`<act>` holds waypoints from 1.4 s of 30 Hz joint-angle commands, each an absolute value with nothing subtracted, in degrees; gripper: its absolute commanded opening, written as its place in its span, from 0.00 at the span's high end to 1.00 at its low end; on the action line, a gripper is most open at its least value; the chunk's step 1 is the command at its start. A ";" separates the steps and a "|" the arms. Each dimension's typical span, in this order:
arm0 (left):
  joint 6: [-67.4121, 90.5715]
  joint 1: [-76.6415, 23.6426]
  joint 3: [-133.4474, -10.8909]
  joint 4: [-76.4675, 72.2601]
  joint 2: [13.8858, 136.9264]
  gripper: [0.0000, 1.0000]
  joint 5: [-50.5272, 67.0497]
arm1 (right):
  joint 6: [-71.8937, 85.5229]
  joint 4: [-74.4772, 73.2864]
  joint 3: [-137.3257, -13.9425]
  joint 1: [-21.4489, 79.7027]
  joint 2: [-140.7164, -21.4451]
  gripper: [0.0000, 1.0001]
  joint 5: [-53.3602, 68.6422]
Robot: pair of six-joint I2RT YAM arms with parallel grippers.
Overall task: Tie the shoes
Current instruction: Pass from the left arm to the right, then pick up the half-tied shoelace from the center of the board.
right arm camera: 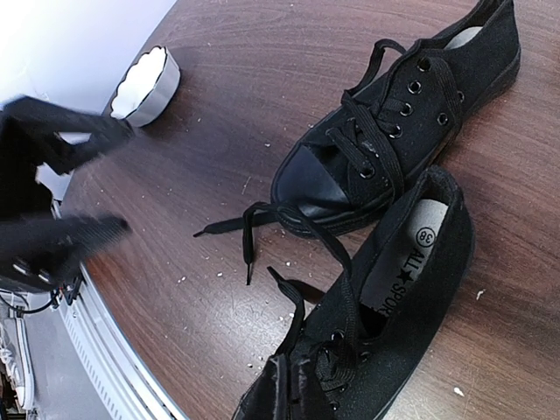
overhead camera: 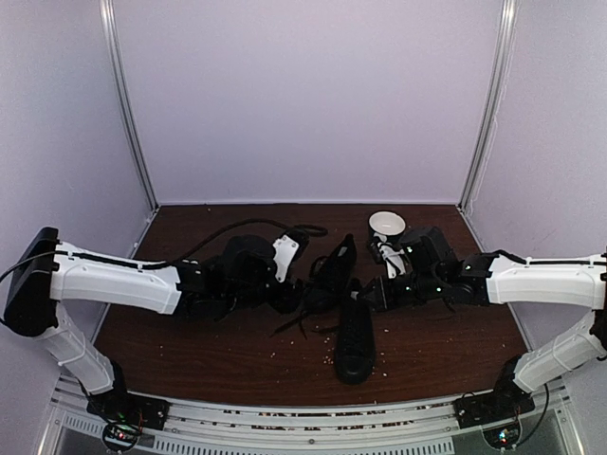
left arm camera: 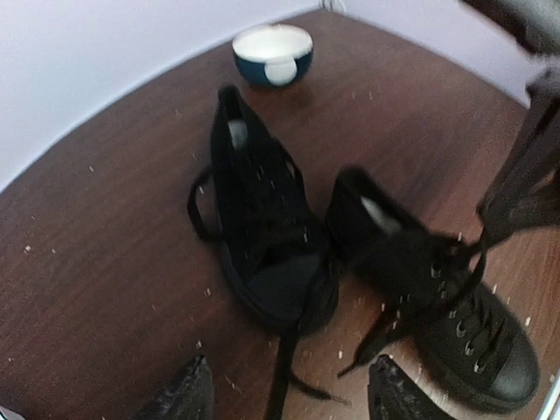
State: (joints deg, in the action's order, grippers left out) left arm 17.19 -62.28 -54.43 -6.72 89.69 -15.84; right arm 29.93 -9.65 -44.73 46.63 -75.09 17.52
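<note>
Fingers (left arm camera: 188, 395) of my left gripper (left arm camera: 289, 378) stand apart, empty; my right gripper (right arm camera: 284, 392) pinches a shoe (left arm camera: 455, 324) lace (left arm camera: 483, 236). It's thin, limp and slippery, so I'd take it near its end.

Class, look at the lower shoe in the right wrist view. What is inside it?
Inside the shoe lies a pale insole printed with 38 and some lettering. Toward the toe, the tongue and laces hide the rest.

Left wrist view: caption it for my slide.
Open left pincer facing two untied black shoes, laces trailing on brown table, bowl behind.
</note>
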 commanded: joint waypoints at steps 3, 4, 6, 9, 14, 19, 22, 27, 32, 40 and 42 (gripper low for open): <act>13.29 -60.97 -64.07 22.13 98.85 0.37 -7.54 | 28.53 -9.36 -45.70 46.60 -75.05 1.00 17.86; 14.53 -60.19 -64.87 22.61 99.70 0.37 -7.30 | 28.59 -9.24 -45.57 46.58 -75.06 1.00 17.91; 16.07 -59.08 -65.58 21.47 100.58 0.38 -4.75 | 28.75 -8.85 -45.31 46.58 -74.92 1.00 18.00; 15.32 -58.97 -68.16 21.66 103.44 0.42 -4.43 | 28.78 -8.84 -45.01 46.59 -74.72 1.00 17.96; 14.59 -58.93 -71.62 23.77 107.55 0.54 -4.94 | 28.58 -8.79 -45.14 46.61 -74.43 1.00 18.01; 14.51 -58.52 -71.44 21.84 107.93 0.61 -7.83 | 28.35 -8.84 -45.50 46.61 -74.97 1.00 18.20; 14.76 -58.23 -72.43 21.44 109.64 0.70 -7.40 | 28.24 -8.71 -45.47 46.59 -75.06 1.00 18.45; 15.02 -58.19 -73.20 20.37 111.54 0.73 -6.02 | 27.89 -9.35 -45.58 46.58 -74.89 1.00 18.29; 15.61 -58.01 -72.53 18.62 111.77 0.82 -5.88 | 27.72 -9.16 -45.54 46.51 -75.05 1.00 18.28; 17.32 -58.18 -68.92 16.56 104.34 1.00 -5.91 | 27.53 -8.85 -45.74 46.49 -75.56 1.00 18.63; 17.13 -58.39 -66.75 15.39 102.08 1.00 -6.33 | 27.50 -8.56 -45.77 46.47 -75.86 1.00 18.68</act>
State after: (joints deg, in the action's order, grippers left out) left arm 16.45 -58.43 -69.60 19.66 108.33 -6.50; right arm 28.38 -9.56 -44.73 46.61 -75.22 18.20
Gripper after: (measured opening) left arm 0.003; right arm 0.005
